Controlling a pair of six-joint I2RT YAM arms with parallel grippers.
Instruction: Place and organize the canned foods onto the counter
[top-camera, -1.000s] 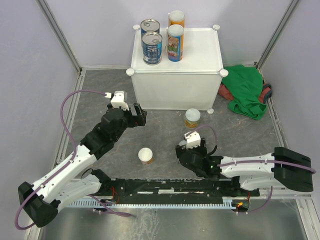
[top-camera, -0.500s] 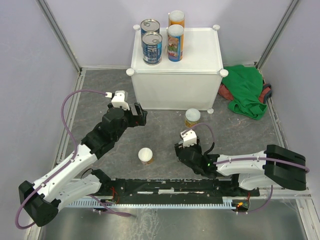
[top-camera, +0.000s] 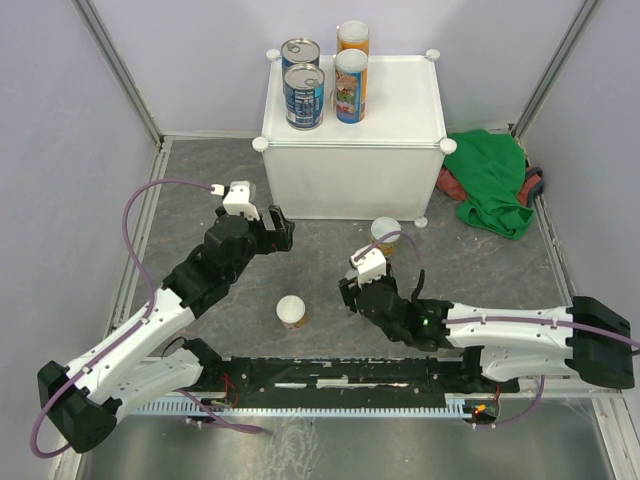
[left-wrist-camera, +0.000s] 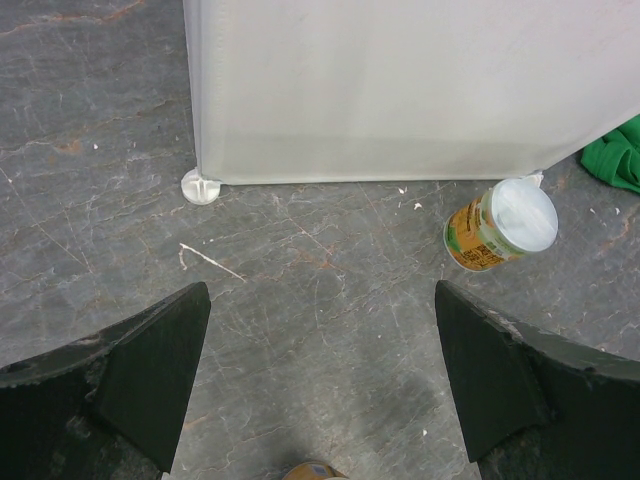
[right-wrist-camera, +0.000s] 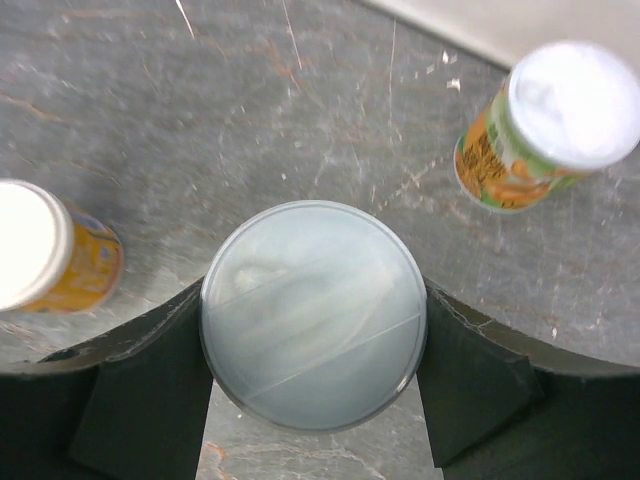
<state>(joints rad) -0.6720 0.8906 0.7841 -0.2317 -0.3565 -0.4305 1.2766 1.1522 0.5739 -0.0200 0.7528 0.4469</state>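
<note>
My right gripper (right-wrist-camera: 312, 302) is shut on a can with a pale, glassy lid (right-wrist-camera: 313, 315), its fingers pressed against both sides. In the top view that gripper (top-camera: 360, 292) is over the floor's middle and hides the held can. Two more cans stand on the floor: a green-and-orange one (top-camera: 385, 236) (right-wrist-camera: 545, 125) by the counter's foot and an orange one (top-camera: 291, 311) (right-wrist-camera: 45, 255). On the white counter (top-camera: 400, 110) stand two dark blue cans (top-camera: 304, 95) and two orange cans (top-camera: 350, 85). My left gripper (top-camera: 278, 230) (left-wrist-camera: 320, 300) is open over bare floor.
A green cloth (top-camera: 490, 185) lies bunched on the floor right of the counter, with something red under its edge. The counter's front wall (left-wrist-camera: 400, 90) and a round foot (left-wrist-camera: 201, 187) face the left gripper. Metal frame rails border the floor.
The right gripper closed on the pale-lidded can and has moved left and towards the counter with it. The left arm has not moved.
</note>
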